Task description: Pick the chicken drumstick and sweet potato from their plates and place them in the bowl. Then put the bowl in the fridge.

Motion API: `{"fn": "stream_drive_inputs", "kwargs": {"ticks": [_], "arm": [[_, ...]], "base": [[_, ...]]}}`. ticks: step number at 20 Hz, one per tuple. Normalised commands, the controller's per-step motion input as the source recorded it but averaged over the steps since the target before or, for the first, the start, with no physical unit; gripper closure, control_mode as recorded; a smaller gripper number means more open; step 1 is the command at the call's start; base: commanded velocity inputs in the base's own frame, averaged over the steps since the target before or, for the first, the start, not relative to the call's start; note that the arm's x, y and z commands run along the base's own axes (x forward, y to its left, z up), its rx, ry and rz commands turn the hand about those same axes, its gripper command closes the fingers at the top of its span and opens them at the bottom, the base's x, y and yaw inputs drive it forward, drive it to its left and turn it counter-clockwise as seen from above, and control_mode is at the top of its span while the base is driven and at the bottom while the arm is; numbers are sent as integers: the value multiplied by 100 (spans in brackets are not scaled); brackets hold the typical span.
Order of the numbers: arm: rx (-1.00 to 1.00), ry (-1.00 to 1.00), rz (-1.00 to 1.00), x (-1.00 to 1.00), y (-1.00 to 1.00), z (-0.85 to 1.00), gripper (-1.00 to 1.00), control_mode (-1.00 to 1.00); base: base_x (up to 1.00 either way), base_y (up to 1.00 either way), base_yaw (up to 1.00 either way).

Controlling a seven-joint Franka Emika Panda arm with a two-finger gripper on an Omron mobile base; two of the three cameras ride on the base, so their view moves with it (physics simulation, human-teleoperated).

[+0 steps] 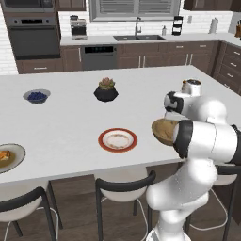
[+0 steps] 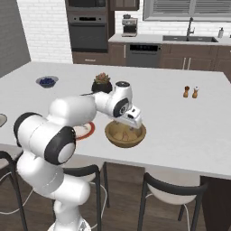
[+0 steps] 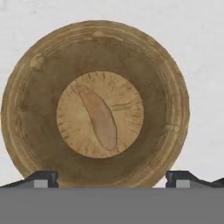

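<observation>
Sweet potato step looks done: the sweet potato lies on the bottom of the bowl, slanted across the middle, nothing touching it. The gripper hangs right above the bowl w/ the fingers spread wide, about as wide as the bowl's flat bottom, and nothing held.

Bowl sits near the front edge of the surface, toward its right end, just right of the red-rimmed plate, which is bare now.

Next, by my read: lift straight up out of the bowl, then swing left along the front edge to the chicken drumstick, the orange lump on the grey-green plate at the front left. Long reach across; base may need to drive.

Room:
- Mid surface wide open btwn the two plates, so a low sweep should be fine.
- Potted plant and berry bowl sit further back, well off that path.
- Salt & pepper shakers toward the right end, apart from the bowl.
- Both plates and the bowl sit close to the front edge, so a nudge toward the stools could tip one off.
</observation>
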Motion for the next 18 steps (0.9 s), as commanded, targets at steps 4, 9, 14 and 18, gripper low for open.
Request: {"fn": "stream_drive_inputs", "kwargs": {"ticks": [4, 9, 14, 18], "arm": [[3, 9, -1, -100, 43, 100, -100, -100], [-3, -12, 0, -99, 93, 65, -100, -100], [-1, -53, 7, -79, 59, 7, -100, -100], [-1, -7, 9, -47, 62, 0, -100, 100]], "base": [[0, 0, 0], [0, 0, 0], [0, 0, 0], [-15, 25, 3]]}}
